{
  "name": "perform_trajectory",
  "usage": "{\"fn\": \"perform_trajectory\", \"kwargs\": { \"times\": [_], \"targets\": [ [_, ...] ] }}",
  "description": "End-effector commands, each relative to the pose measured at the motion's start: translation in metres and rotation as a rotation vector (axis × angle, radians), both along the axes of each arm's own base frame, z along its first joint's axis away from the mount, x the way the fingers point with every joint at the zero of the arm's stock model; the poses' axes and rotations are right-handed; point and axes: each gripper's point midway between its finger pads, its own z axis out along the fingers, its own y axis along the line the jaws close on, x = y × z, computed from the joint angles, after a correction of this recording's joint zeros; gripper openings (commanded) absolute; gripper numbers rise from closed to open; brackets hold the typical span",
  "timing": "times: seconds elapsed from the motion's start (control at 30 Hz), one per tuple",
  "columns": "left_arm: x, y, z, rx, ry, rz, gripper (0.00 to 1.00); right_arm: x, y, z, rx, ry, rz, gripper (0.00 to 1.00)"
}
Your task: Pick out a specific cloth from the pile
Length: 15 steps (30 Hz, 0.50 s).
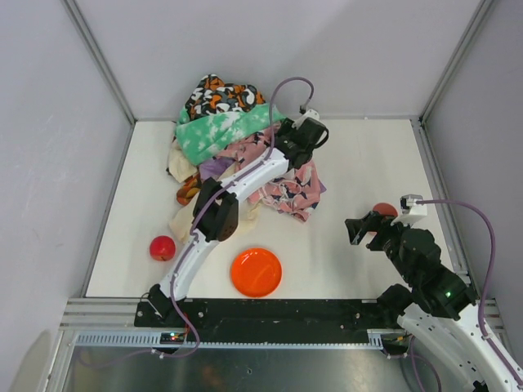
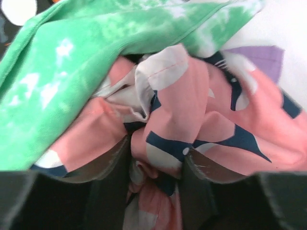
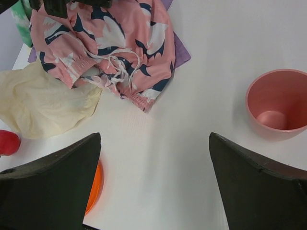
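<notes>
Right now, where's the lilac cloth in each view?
Top external: lilac cloth shows as a small patch in the left half of the pile.
Left wrist: lilac cloth at upper right.
Right wrist: lilac cloth is a sliver at upper centre.
Shared landmark: pink patterned cloth lying over it.

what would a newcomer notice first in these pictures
The colourful pile of cloths at the back of the table, with the left gripper buried in it, fingers either side of a fold of the pink patterned cloth. Next, the bright orange plate near the front edge.
</notes>
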Motion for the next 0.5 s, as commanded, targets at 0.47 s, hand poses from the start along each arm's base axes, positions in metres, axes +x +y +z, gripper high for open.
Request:
{"fn": "perform_trajectory", "kwargs": {
  "times": [0.47],
  "targets": [
    [-0.053,0.201,0.19,-0.364,-0.272,0.34,0.06,0.002,-0.005,0.001,0.002,-0.002,-0.032,0.99]
  ]
}}
